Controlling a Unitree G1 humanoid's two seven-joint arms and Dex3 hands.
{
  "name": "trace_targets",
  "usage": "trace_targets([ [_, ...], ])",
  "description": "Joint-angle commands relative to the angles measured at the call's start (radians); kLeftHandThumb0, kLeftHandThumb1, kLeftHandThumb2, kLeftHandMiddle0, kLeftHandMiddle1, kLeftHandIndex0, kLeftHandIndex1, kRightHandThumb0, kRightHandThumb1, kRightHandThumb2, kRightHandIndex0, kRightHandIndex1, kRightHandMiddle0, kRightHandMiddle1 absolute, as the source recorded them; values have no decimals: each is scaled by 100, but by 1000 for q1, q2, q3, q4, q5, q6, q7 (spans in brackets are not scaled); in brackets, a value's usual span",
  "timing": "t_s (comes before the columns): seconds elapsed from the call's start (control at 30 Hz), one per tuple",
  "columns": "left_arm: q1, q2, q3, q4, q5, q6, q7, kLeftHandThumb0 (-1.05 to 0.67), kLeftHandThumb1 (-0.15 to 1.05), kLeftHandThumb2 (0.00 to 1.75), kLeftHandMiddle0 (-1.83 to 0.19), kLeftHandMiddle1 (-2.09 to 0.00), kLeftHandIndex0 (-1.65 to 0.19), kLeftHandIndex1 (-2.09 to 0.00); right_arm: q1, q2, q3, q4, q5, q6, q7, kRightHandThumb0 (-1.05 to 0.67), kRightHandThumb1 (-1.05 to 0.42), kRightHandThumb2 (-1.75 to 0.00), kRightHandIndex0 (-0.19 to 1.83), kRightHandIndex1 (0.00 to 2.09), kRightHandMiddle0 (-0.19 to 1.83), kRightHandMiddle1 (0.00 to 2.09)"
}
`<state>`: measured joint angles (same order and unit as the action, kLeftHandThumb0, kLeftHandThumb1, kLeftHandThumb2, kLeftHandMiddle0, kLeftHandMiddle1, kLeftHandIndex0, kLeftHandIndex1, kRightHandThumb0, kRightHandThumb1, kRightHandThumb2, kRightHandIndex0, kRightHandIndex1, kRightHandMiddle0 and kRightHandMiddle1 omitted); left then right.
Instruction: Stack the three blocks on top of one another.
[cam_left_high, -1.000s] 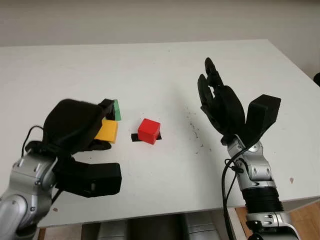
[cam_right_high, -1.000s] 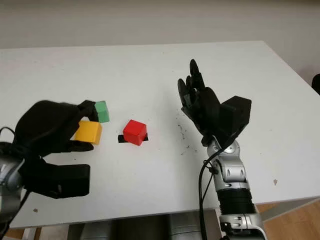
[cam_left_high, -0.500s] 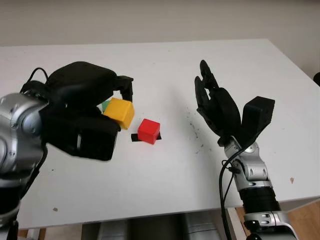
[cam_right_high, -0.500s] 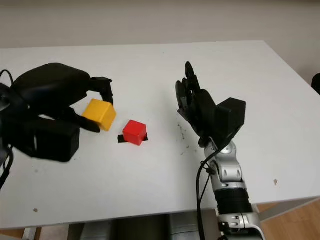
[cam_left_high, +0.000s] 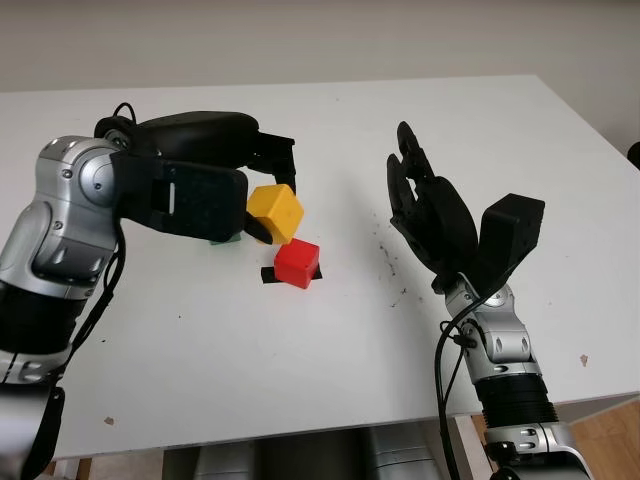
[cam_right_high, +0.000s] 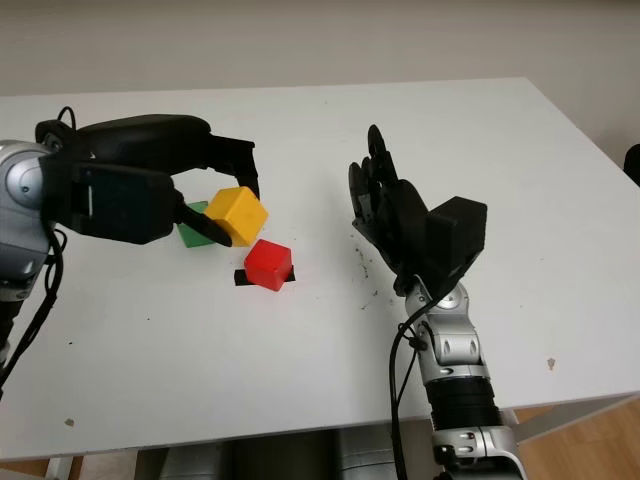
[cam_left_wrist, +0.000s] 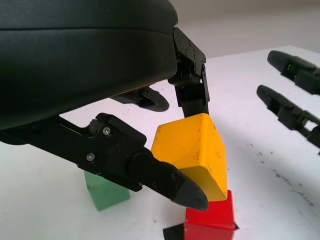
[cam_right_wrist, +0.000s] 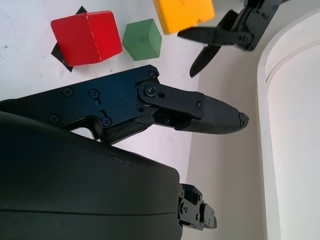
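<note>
A: Head views. The left hand (cam_left_high: 262, 190) pinches the yellow block (cam_left_high: 275, 213) in its fingers, holding it tilted in the air, well above and a little left of the red block (cam_left_high: 297, 263). The red block sits on a black tape mark (cam_left_high: 270, 274) on the white table (cam_left_high: 330, 350).

B: And the green block (cam_right_high: 190, 226)?

A: On the table, left of the red one and partly behind the left hand. The right hand (cam_left_high: 432, 220) is open, raised above the table well to the right, holding nothing.

B: Left wrist view?

A: One fingertip (cam_left_wrist: 187, 192) presses the yellow block's near face and another finger (cam_left_wrist: 192, 92) its far side. One lower corner hangs over the red block's top, with a clear gap between them.

B: Right wrist view?

A: It shows all three blocks apart, yellow in the air.

B: How best to do the step?

A: My judgement: level the yellow block, shift it a little right until centred over the red, then lower and let go gently. A tilted release could let it slide off.

B: Obstructions?

A: The green block lies near the left fingers and might get nudged. Dark specks on the table to the right look harmless.
</note>
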<state>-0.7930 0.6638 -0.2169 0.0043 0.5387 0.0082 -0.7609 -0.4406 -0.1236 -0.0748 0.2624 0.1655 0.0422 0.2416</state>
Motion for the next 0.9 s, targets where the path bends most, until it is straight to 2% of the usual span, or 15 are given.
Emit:
trace_targets([
  [0.0, -33, -7, -21, 20, 27, -38, 52, -50, 97, 5, -46, -5, -40, -157, -6, 2, 0, -6, -4, -17, -2, -70, -105, -64, -19, 0, -19, 0],
  [0.23, -18, -35, -61, 57, 84, -89, 140, -45, 93, 5, -46, -5, -43, -144, -3, 2, 0, -15, 0, -14, 3, -70, -105, -64, -19, 0, -19, 0],
  [0.37, -14, -45, -80, 62, 100, -96, 140, -45, 93, 5, -44, -5, -45, -138, -3, 5, 0, -16, -2, -16, -2, -69, -105, -66, -19, 0, -19, 0],
  [0.87, -8, -52, -100, 59, 107, -118, 132, -45, 92, 5, -49, -7, -45, -149, 3, 16, 5, -37, -2, -1, -16, -70, -105, -64, -19, 0, -19, 0],
])
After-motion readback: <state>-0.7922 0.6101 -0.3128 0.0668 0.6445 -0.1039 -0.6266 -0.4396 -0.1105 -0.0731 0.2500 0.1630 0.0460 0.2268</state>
